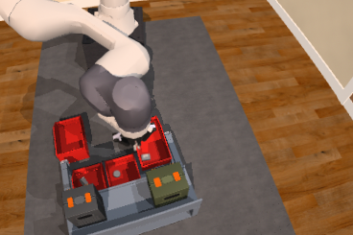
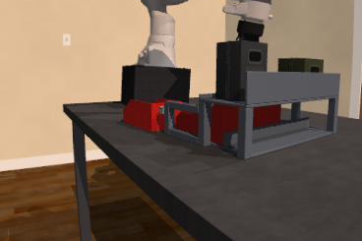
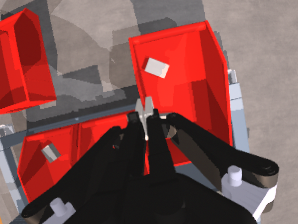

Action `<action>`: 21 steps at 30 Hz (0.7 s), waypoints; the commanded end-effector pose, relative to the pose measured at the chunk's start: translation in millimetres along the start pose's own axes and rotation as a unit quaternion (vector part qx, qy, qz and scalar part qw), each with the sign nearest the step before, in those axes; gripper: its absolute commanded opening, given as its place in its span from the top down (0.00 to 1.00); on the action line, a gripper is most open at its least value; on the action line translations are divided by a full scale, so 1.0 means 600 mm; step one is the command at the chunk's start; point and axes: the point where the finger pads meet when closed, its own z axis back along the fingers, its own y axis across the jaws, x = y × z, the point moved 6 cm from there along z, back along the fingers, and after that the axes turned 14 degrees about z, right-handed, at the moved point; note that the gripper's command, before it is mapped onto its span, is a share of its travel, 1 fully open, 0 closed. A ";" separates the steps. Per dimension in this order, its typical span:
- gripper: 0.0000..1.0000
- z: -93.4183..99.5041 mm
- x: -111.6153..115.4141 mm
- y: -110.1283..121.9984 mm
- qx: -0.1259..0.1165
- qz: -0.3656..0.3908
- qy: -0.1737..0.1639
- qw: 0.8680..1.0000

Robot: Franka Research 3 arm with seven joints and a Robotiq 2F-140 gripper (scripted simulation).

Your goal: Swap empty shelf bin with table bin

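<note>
Four red bins [image 1: 70, 137], grey shelf [image 1: 191, 206]

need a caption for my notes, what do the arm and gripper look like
The arm has smooth, rounded white links, with darker grey casings at the wrist. The gripper is black, with jointed linkage fingers, pale fingertip pads and small white pins at its side links. No cables or markings show.

The white, seven-joint arm [image 1: 72, 20] is reaching from the table's far edge toward the red bins, its grey wrist [image 1: 126, 99] pointing down, the black tool [image 3: 147, 120] pinching its fingertips together.
</note>
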 end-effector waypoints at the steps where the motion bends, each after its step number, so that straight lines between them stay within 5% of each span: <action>1: 1.00 -0.002 0.005 0.000 0.000 0.002 -0.003 1.000; 21: 1.00 -0.011 0.008 0.000 0.000 0.002 -0.003 1.000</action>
